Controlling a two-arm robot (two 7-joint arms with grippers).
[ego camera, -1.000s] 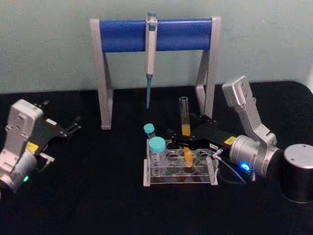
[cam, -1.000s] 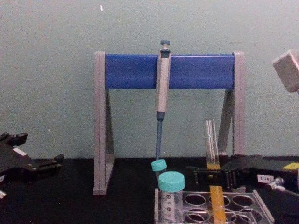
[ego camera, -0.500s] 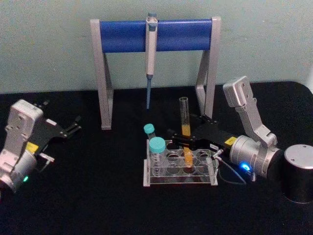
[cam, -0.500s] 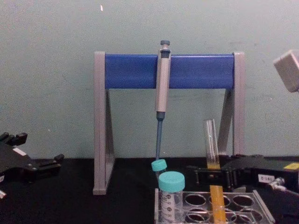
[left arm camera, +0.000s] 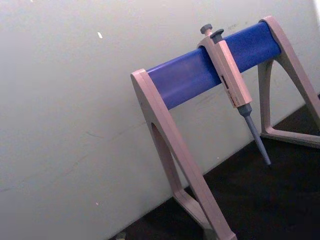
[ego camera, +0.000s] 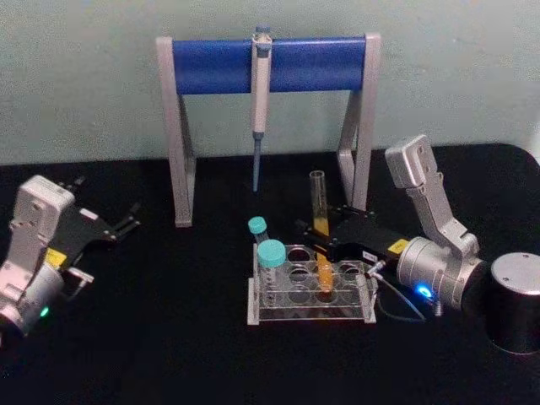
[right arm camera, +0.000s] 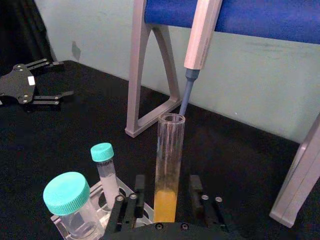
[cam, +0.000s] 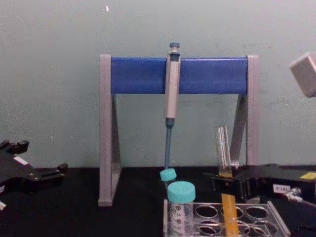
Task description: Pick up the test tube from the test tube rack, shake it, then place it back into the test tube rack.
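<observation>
Glass test tube [ego camera: 318,198] stands in test tube rack [ego camera: 308,311], right gripper [right arm camera: 166,195] straddling it.

We saw a black worktop [ego camera: 169,337] carrying three things: a grey-and-blue pipette stand [ego camera: 268,63] at the back, the clear test tube rack [ego camera: 308,315] before it, and a dark cylinder [ego camera: 515,308] at the far right.

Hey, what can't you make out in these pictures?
Test tube bottom: chest view, cut off by the lower edge; right wrist view, hidden behind the right claw.
Test tube rack front: chest view, cut off by the lower edge.
Print on the small teal-capped tube: right wrist view, too small.
</observation>
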